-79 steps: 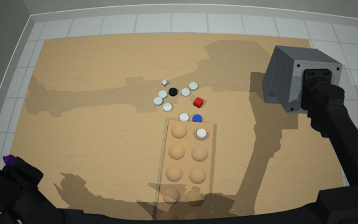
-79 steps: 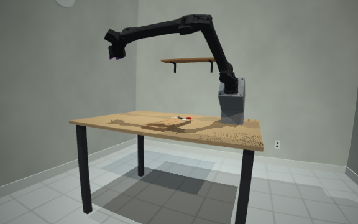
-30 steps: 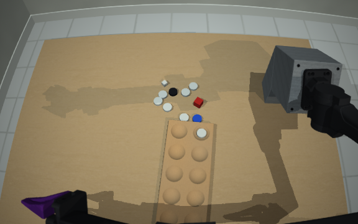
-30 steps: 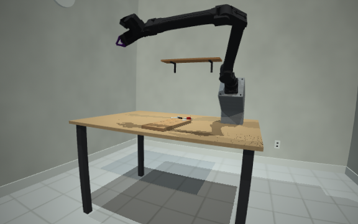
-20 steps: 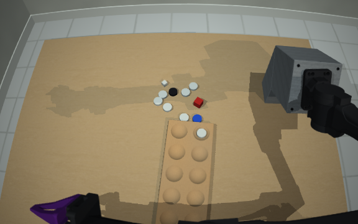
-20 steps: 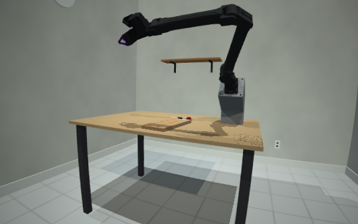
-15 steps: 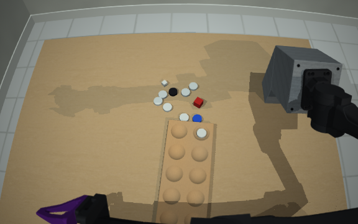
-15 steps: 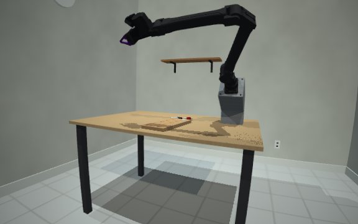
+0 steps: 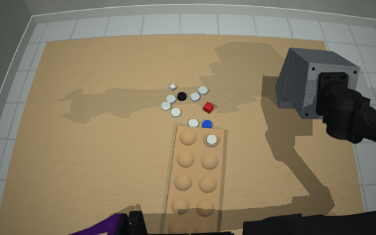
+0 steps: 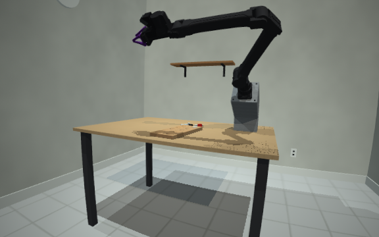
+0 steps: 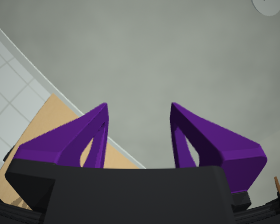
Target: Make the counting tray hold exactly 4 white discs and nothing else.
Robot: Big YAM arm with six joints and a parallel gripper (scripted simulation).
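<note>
The wooden counting tray (image 9: 194, 176) lies on the table with two columns of round pockets. One white disc (image 9: 211, 139) rests in its far right pocket; the other pockets in view are empty. Several loose white discs lie beyond the tray's far end, such as one (image 9: 193, 123) at its edge and others (image 9: 175, 112) (image 9: 194, 96) farther off. My gripper (image 10: 138, 37) is high above the table, far from all of them. In the wrist view its purple fingers stand apart with only wall between them.
A blue disc (image 9: 207, 124), a red cube (image 9: 208, 107), a black disc (image 9: 181, 96) and a small white cube (image 9: 173, 87) lie among the loose discs. The arm's grey base (image 9: 315, 85) stands at the table's right. A wall shelf (image 10: 202, 63) hangs behind.
</note>
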